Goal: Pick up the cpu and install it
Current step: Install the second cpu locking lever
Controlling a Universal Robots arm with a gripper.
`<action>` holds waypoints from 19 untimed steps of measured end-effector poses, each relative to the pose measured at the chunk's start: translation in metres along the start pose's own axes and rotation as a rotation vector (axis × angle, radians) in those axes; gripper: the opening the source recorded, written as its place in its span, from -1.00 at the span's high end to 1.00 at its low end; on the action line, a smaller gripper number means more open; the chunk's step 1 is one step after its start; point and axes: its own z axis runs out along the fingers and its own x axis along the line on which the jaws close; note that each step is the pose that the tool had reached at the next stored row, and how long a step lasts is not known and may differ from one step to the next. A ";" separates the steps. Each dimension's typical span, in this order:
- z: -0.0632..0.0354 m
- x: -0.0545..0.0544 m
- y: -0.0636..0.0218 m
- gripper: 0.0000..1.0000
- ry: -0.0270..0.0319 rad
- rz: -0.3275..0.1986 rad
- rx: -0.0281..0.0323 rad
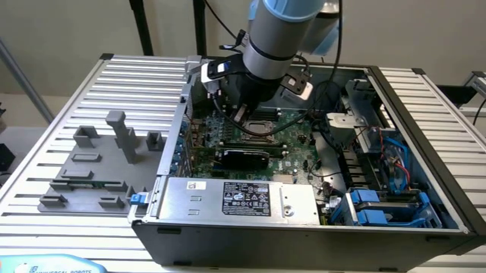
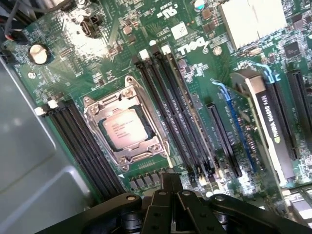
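Gripper (image 2: 170, 183) hangs inside the open computer case (image 1: 304, 242), fingers pressed together and holding nothing. The cpu (image 2: 125, 129) sits seated in the metal-framed socket (image 2: 124, 127) on the green motherboard (image 2: 97, 63), just ahead of the fingertips and apart from them. Black memory slots (image 2: 178, 117) run beside the socket.

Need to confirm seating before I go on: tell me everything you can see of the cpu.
The cpu is a small flat square chip with a silvery-white metal top carrying faint printed text. It lies flat inside the metal-framed socket on the green motherboard, between banks of black memory slots, the frame surrounding its edges. Nothing rests on it; the shut gripper is apart from it.
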 end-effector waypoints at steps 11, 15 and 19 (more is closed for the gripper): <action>0.0157 -0.003 0.0109 0.79 0.0020 0.003 0.0002; 0.0232 -0.004 0.0109 0.79 0.0022 0.003 0.0002; 0.0308 -0.006 0.0101 0.79 0.0029 0.004 0.0003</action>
